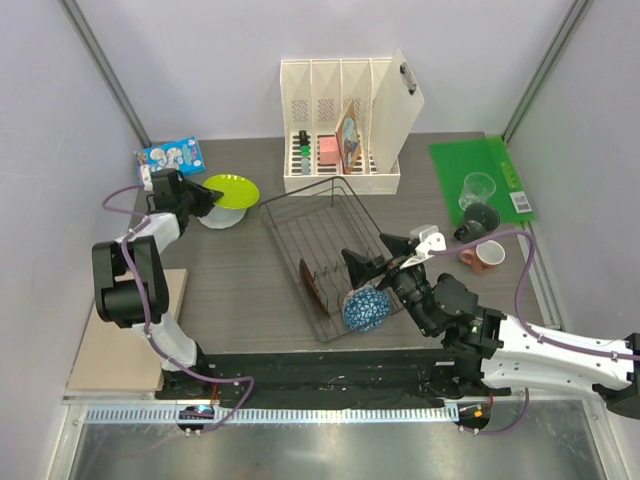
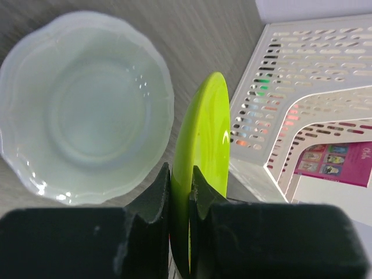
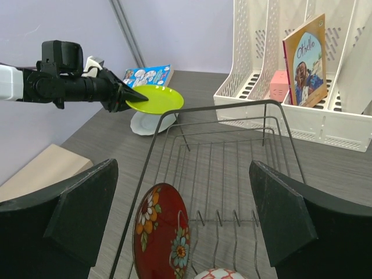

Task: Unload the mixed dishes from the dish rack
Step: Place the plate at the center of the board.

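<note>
The dish rack (image 1: 322,232) sits mid-table, turned slightly askew. I can see three dishes in it. The red floral plate (image 1: 312,285) stands on edge between the prongs toward the rack's 6 o'clock end. The blue patterned bowl (image 1: 366,308) lies just beside that plate, at its 4 o'clock.

My right gripper (image 1: 372,250) hangs over that same near end with its fingers spread wide and nothing between them. From its wrist camera the red plate is directly below, between the two pads.

At the rack's 10 o'clock my left gripper (image 1: 205,197) is pinching the rim of the lime-green plate (image 1: 232,190), its fingers pressed against both faces. The plate is held roughly level over the white plate (image 1: 216,219), which lies flat on the table. I cannot tell whether the two plates touch.

At the rack's 3 o'clock the dark grey mug (image 1: 478,222) and the pink mug (image 1: 486,256) stand on the table, close together. The clear glass (image 1: 478,188) is just beyond them at 2 o'clock, on a green mat (image 1: 450,160).

At 12 o'clock stands the cream file holder (image 1: 340,100) with a book and small items in its slots. A blue booklet (image 1: 172,156) lies at the far left, at 12 o'clock from the left gripper. A tan board (image 1: 125,340) lies at the table's 8 o'clock edge.
</note>
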Tool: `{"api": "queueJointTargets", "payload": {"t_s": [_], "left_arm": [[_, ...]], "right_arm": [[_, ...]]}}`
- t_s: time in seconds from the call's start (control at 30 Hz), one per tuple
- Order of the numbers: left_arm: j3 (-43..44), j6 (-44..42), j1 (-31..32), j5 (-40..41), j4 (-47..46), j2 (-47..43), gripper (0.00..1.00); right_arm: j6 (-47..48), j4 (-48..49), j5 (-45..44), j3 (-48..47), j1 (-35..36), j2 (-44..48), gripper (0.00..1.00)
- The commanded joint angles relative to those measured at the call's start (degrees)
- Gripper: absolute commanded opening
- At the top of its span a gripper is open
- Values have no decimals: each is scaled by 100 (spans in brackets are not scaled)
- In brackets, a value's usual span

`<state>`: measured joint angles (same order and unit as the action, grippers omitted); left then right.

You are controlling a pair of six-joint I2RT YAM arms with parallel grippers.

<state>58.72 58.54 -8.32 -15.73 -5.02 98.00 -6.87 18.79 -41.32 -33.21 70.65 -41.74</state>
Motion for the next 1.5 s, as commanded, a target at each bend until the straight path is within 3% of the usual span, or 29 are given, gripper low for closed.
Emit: {"api": "queueJointTargets", "payload": {"t_s": [0.0,0.2,0.4,0.43,0.5,0.53,0.57,0.63,0.73,1.1,1.47], "left_arm": [[130,61,-179,-272,-1080,297,0],[140,52,-267,-203,-1186,702,0],[307,-194,-284,-89,-634,897,2],[316,-238,-293,-36,-571,897,5],[342,-308,-302,-18,-361,897,21],[403,-352,-311,-44,-281,897,37],[412,-361,-311,-36,-202,888,43],[439,-344,-311,34,0,783,53],[439,-379,-320,227,272,573,59],[105,-493,-355,1115,1512,-456,74],[-273,-335,-495,1072,1846,-1106,74]], "right_arm": [[-358,-33,458,-230,-122,-133,100],[-385,-7,555,-195,-227,-300,100],[-411,-15,616,-247,-368,-484,100],[-403,-15,625,-256,-377,-519,100],[-402,-24,634,-282,-386,-572,100],[-402,-24,651,-291,-394,-590,100],[-394,-24,652,-291,-394,-599,100],[-394,-24,652,-309,-403,-607,100],[-385,-42,634,-300,-412,-582,100],[-438,-112,660,-265,-438,-564,99],[-578,-296,871,-308,-438,-625,100]]}}
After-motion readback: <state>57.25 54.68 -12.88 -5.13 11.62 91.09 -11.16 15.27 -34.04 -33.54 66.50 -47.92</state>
